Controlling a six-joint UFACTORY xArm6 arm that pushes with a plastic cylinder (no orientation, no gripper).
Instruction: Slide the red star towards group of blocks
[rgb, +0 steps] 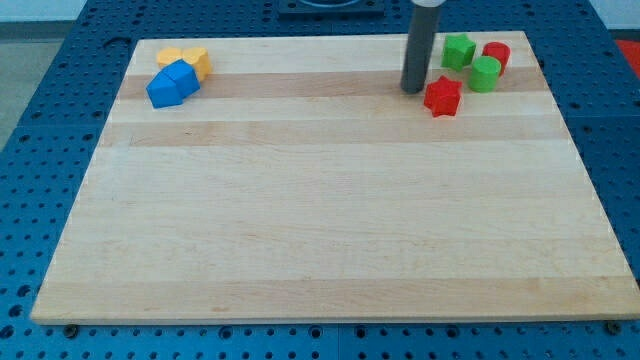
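Note:
The red star (442, 96) lies on the wooden board (330, 220) near the view's top right. My tip (412, 89) rests on the board just to the star's left, a small gap apart. To the star's upper right is a group: a green star-like block (458, 50), a red cylinder (496, 55) and a green cylinder (485, 73). The green cylinder is the closest to the red star, slightly apart from it.
At the view's top left is another cluster: two blue blocks (172, 85) touching two yellow-orange blocks (186, 59). The board sits on a blue perforated table (40, 150).

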